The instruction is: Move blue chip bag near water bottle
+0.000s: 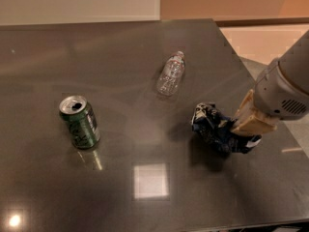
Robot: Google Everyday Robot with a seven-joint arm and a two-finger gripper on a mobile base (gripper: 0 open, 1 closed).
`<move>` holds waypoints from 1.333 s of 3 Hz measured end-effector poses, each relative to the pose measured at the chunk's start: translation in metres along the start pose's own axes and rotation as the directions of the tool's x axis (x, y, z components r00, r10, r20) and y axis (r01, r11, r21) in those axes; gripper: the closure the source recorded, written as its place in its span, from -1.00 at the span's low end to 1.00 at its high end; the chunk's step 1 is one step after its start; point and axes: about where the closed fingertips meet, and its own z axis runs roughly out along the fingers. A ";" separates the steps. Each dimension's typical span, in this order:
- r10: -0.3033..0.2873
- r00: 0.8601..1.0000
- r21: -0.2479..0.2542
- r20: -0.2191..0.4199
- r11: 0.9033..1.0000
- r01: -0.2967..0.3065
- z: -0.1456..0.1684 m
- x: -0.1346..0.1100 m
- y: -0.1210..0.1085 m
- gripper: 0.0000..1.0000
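Observation:
The blue chip bag, crumpled navy foil with white patches, is at the right of the dark table. My gripper comes in from the right and is shut on the bag's right end, its beige fingers covering that part. A shadow lies on the table under the bag, so it seems slightly raised. The water bottle, small and clear, lies on its side further back and to the left of the bag, apart from it.
An open green soda can stands upright at the left. The table's right edge runs close behind my arm, with pale floor beyond. Bright light reflections sit on the tabletop near the front.

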 end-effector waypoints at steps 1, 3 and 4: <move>0.036 0.998 0.060 0.057 0.997 -0.040 -0.014 -0.010 -0.046 1.00; 0.036 0.990 0.145 0.137 0.988 -0.056 -0.015 -0.028 -0.128 1.00; 0.027 0.987 0.177 0.160 0.983 -0.056 -0.005 -0.030 -0.154 0.63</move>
